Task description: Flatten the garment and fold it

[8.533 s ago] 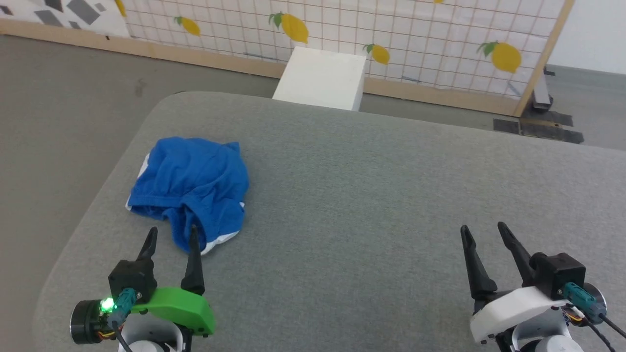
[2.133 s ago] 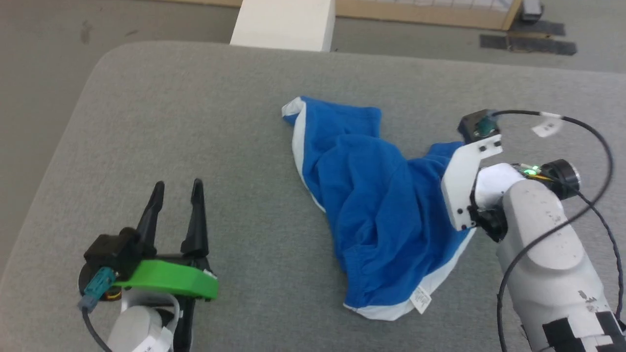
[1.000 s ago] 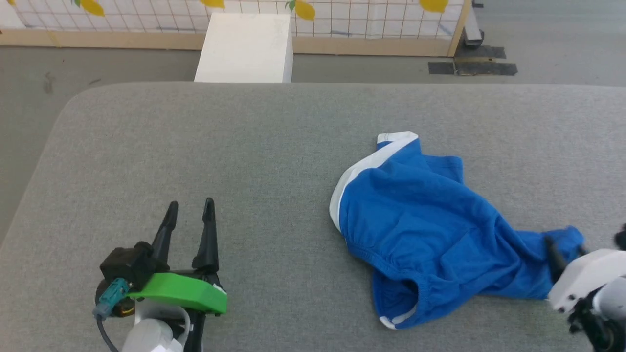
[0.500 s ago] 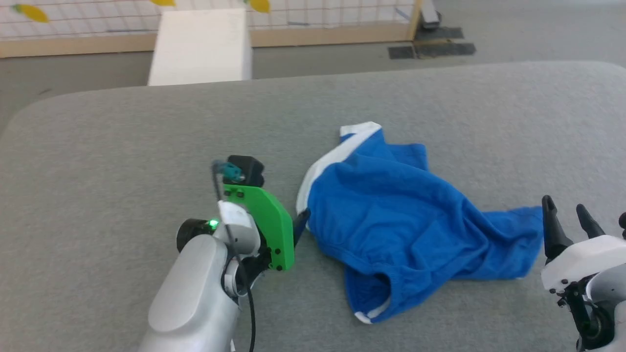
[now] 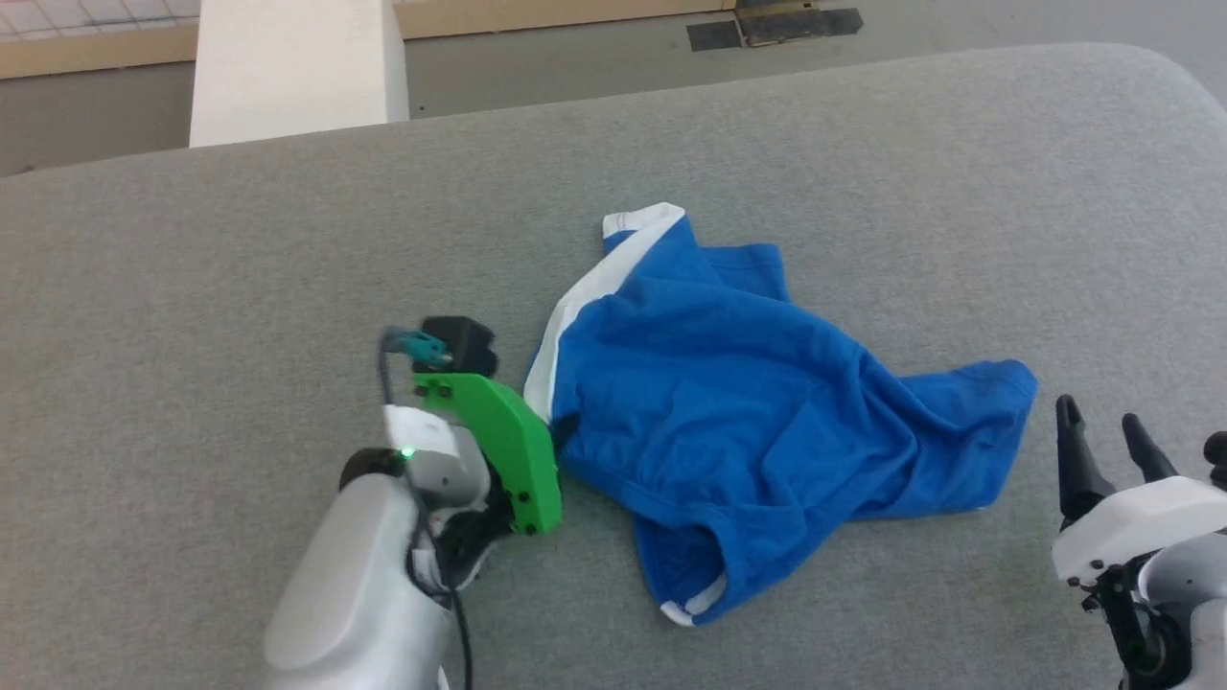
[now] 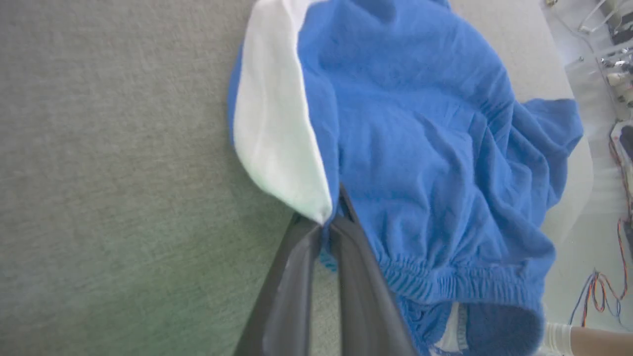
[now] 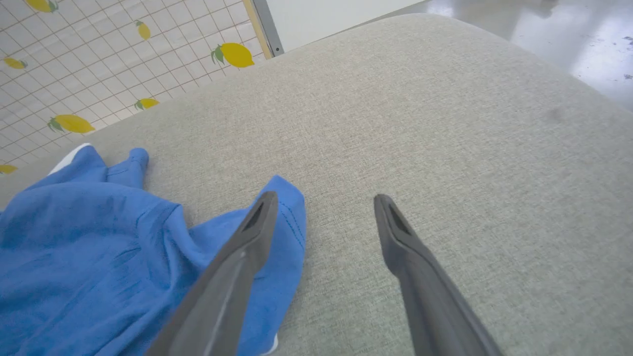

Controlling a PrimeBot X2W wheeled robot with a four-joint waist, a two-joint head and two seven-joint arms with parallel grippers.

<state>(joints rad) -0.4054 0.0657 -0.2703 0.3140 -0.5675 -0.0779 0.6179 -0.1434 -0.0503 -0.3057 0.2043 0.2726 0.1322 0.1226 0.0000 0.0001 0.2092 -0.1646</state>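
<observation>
On grey pad (image 5: 240, 287), rumpled blue garment (image 5: 748, 412)

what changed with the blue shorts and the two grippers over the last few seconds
The left gripper reached from its rest spot to the left edge of the royal-blue fabric shorts with white trim and shut on it beside the trim. The right gripper, earlier at the shorts' right end, moved clear and stands open beside it. The shorts left the grey padded table's left side. They stay crumpled.
</observation>
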